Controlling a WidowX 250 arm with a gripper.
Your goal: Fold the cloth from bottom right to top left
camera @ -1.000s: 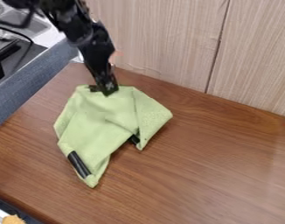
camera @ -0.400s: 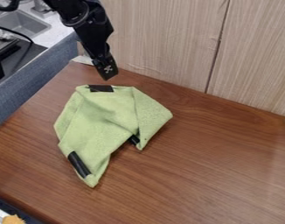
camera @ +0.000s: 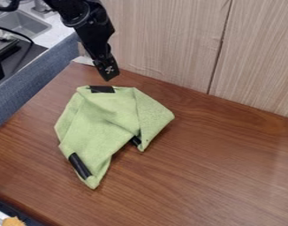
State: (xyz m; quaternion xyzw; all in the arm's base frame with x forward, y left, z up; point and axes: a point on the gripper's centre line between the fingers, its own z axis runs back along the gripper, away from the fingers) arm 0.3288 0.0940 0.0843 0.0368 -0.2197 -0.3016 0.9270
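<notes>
The black gripper (camera: 110, 76) hangs from the upper left, just above the back edge of the green cloth, apart from it. The cloth (camera: 102, 119) lies rumpled and partly folded on the left half of the wooden table. Black strips show at its top edge, at its lower left and by the notch on its lower right side. One point of the cloth extends toward the front, another corner to the right.
Wood-grain panels (camera: 170, 39) stand along the back of the brown table (camera: 217, 176). A blue-grey edge (camera: 28, 88) borders the left side, with a sink (camera: 25, 23) behind it. An orange-brown item (camera: 13, 221) lies at the bottom left corner.
From one second ago, the gripper has lifted off the cloth's back edge, uncovering the black strip there. The cloth keeps its shape; nothing visibly moves between the last two frames.
</notes>
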